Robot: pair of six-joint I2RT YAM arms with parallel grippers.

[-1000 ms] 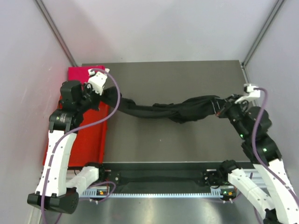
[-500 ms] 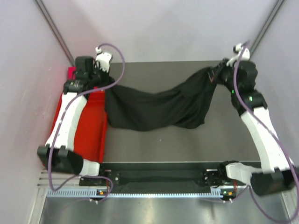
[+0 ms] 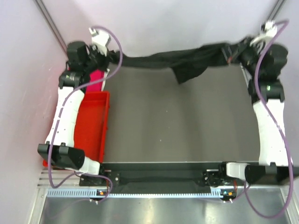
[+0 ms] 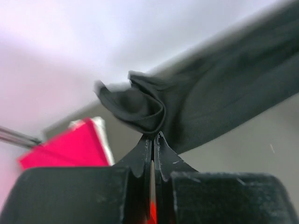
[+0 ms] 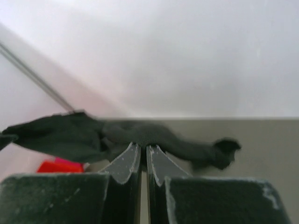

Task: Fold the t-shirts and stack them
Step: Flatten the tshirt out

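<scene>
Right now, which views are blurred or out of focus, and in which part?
Left wrist: the black t-shirt is smeared along its upper edge, while the left fingers are sharper. Right wrist: the shirt is soft, and the right fingers are a little clearer. Top external: mostly sharp, with even light and no glare.

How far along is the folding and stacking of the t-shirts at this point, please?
Done: one bright magenta-pink folded cloth shirt lies at the far left, past the red plastic tray. In hand: the plain black cloth t-shirt hangs stretched between the left gripper and right gripper, both shut on it, above the far edge of the dark table. Left: laying it flat, folding it, stacking it on the pink one.
</scene>
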